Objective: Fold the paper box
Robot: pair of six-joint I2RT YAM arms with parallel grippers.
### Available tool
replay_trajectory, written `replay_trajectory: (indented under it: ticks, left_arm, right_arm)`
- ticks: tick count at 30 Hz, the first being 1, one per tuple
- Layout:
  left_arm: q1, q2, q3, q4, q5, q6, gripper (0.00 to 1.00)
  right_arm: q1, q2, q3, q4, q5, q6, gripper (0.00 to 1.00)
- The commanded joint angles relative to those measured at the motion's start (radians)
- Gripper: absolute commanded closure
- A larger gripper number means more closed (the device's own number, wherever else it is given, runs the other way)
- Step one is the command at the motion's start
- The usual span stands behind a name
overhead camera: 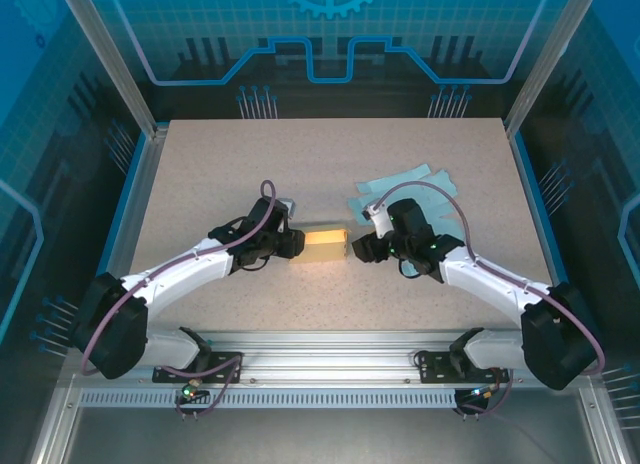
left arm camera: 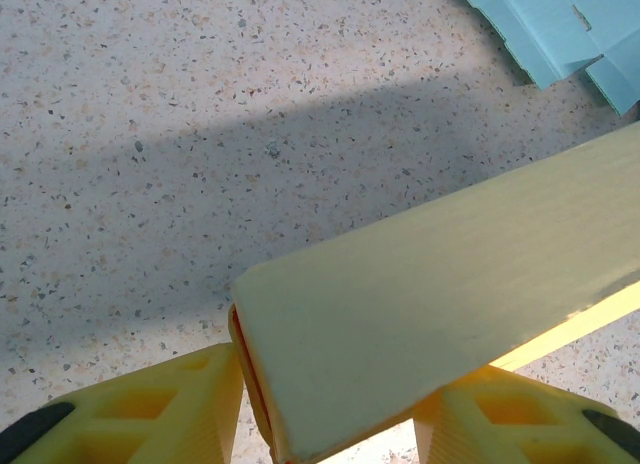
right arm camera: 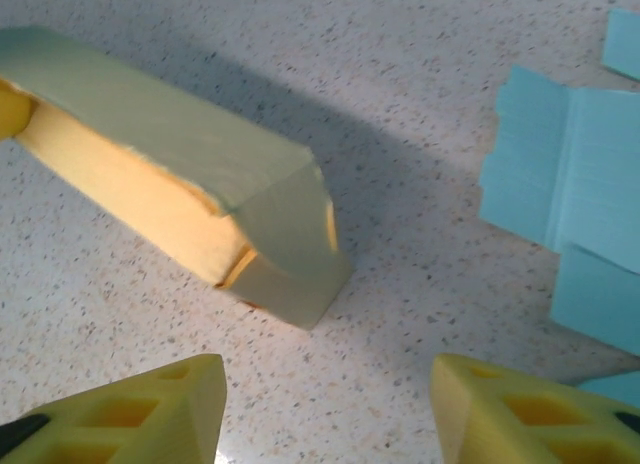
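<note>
The left pincer [left arm camera: 330, 419] is half open around one short end of the paper box [overhead camera: 325, 244]. In the left wrist view its two yellow fingers [left arm camera: 160, 404] stand half spread, one on each side of that end. The right pincer [right arm camera: 325, 404] is spread, nothing lies between its fingers [right arm camera: 150, 409], and it touches nothing.

In the top view the box lies near the middle of the worktop [overhead camera: 250, 164], between the two pincers. The left pincer is at the box's 9 o'clock end. The right pincer is just off its 3 o'clock end and apart from it. In the right wrist view the box sits ahead of the open fingers toward 11 o'clock, with bare worktop between them.

In the top view the box's long axis runs from 9 o'clock to 3 o'clock, nearly level. Its long open side is turned up. The end facing the right pincer has its flaps folded in, with a thin slit showing at one edge. Flat teal paper sheets [overhead camera: 405, 182] lie at 1 o'clock from the box, near it but not touching.
</note>
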Motion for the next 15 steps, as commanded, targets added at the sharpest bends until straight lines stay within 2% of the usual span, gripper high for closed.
replay_trajectory:
  ticks: [1, 11, 15]
  left_arm:
    - [0.005, 0.034, -0.017, -0.130, -0.037, -0.016, 0.53]
    - [0.005, 0.034, -0.010, -0.131, -0.031, -0.016, 0.53]
    - [0.004, 0.035, -0.010, -0.133, -0.029, -0.014, 0.53]
  right_arm:
    - [-0.024, 0.013, -0.001, 0.049, -0.058, -0.011, 0.42]
    - [-0.027, 0.072, 0.002, 0.111, -0.077, -0.072, 0.43]
    - [-0.028, 0.085, 0.007, 0.125, -0.104, -0.084, 0.38]
